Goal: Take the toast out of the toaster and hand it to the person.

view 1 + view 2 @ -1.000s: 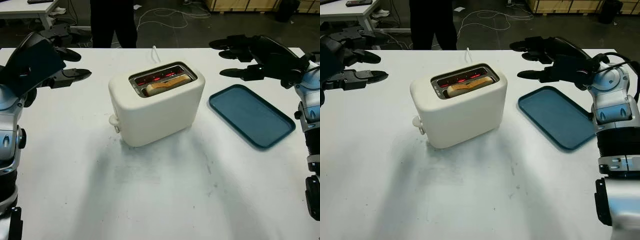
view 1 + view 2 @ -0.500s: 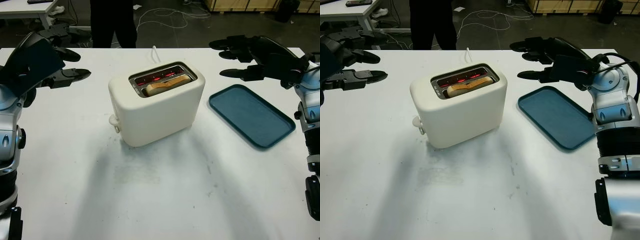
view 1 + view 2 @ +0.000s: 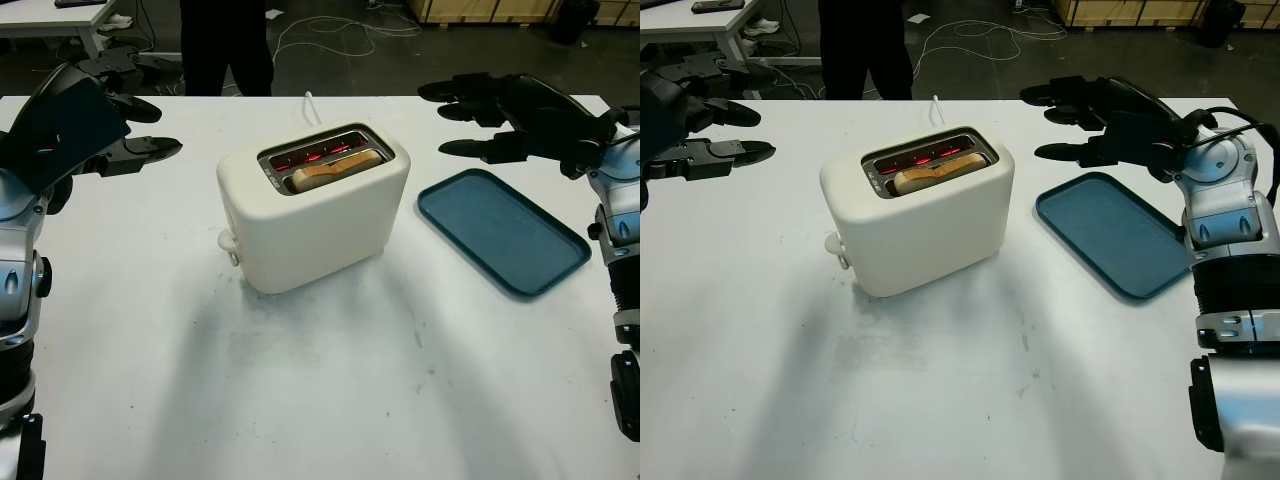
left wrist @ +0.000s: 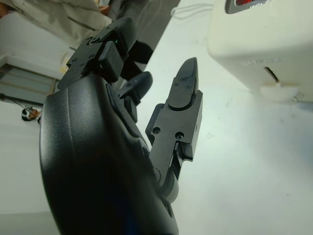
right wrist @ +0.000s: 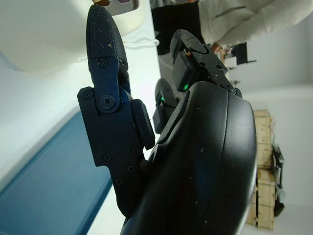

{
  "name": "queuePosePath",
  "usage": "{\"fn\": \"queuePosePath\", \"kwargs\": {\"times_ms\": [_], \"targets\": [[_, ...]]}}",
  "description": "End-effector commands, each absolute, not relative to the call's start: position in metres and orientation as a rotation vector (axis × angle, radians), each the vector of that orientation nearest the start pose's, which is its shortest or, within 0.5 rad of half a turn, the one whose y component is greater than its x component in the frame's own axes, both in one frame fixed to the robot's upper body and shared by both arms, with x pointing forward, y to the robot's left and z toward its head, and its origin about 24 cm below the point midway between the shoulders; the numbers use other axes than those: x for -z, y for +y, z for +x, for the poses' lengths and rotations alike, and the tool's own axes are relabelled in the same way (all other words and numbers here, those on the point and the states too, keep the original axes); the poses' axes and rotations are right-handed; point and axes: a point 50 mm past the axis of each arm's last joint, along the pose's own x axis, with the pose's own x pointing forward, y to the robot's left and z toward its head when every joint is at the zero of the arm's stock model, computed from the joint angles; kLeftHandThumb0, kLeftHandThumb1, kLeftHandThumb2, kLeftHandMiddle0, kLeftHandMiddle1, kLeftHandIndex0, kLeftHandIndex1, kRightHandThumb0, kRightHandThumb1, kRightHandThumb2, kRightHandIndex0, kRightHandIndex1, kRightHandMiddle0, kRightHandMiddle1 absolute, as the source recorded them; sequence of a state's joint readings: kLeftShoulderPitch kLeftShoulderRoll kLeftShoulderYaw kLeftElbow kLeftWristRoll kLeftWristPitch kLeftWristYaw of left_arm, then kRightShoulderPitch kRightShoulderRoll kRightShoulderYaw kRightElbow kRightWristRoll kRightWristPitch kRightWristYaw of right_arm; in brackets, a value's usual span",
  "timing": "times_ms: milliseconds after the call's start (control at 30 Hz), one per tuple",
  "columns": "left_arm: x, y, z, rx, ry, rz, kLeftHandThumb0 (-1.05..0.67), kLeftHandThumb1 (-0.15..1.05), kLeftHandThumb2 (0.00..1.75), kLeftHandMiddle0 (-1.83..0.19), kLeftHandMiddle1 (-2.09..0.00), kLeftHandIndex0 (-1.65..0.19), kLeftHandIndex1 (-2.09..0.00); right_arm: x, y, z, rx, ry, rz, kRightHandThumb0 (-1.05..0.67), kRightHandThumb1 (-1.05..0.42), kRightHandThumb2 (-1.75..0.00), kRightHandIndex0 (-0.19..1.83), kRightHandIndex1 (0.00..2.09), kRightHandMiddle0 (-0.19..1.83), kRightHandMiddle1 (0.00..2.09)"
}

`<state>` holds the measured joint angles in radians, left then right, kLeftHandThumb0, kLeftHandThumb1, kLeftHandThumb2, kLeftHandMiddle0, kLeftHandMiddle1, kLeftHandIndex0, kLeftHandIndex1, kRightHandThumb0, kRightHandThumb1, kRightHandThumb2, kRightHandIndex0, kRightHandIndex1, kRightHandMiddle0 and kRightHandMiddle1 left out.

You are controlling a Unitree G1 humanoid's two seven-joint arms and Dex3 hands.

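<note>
Nothing has shifted — both hands, left hand [image 3: 125, 125] and right hand [image 3: 490, 115], stay released, flanking the toaster [image 3: 312, 205]; toast [image 3: 335, 168] untouched.

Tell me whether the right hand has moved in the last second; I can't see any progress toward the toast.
No. The right hand holds the same spot above the table beyond the tray's far edge, open, well clear of the toaster.

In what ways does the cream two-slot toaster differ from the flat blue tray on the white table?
The cream two-slot toaster is a tall, rounded box; the flat blue tray is low and shallow. The toaster holds a slice of toast beside red glowing elements; the tray holds nothing. The toaster stands mid-table between the hands; the tray lies nearer the open right hand. Both sit angled on the white table.
</note>
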<state>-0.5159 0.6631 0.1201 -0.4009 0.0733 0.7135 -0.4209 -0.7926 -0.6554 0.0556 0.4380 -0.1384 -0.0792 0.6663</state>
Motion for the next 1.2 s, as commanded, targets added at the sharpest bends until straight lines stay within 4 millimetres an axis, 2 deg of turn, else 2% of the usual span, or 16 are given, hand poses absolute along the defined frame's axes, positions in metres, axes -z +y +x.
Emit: {"fn": "queuePosePath", "kwargs": {"times_ms": [0,433,567,1167], "targets": [[-0.2461,0.2233,0.2882,0.120,-0.138,0.682,-0.03,0.91,0.09,-0.11,-1.01,-0.29,-0.48,-0.2198,-0.2199,0.3618,-0.501,-0.170,-0.871,-0.79,-0.92,-0.22,0.37,0.01,0.36,0.01],[-0.2458,0.2226,0.2873,0.116,-0.135,0.666,0.01,0.92,0.10,-0.10,-1.01,-0.29,-0.49,-0.2184,-0.2198,0.3619,-0.498,-0.170,-0.876,-0.82,-0.92,-0.23,0.37,0.01,0.37,0.01],[-0.2457,0.2232,0.2868,0.116,-0.136,0.674,0.00,0.92,0.10,-0.10,-1.01,-0.29,-0.49,-0.2178,-0.2190,0.3616,-0.505,-0.162,-0.859,-0.77,-0.92,-0.21,0.36,0.00,0.36,0.00],[-0.2449,0.2233,0.2872,0.115,-0.124,0.660,-0.01,0.92,0.11,-0.10,-1.00,-0.27,-0.49,-0.2171,-0.2186,0.3613,-0.505,-0.163,-0.862,-0.74,-0.92,-0.19,0.36,0.00,0.36,0.00]]}}
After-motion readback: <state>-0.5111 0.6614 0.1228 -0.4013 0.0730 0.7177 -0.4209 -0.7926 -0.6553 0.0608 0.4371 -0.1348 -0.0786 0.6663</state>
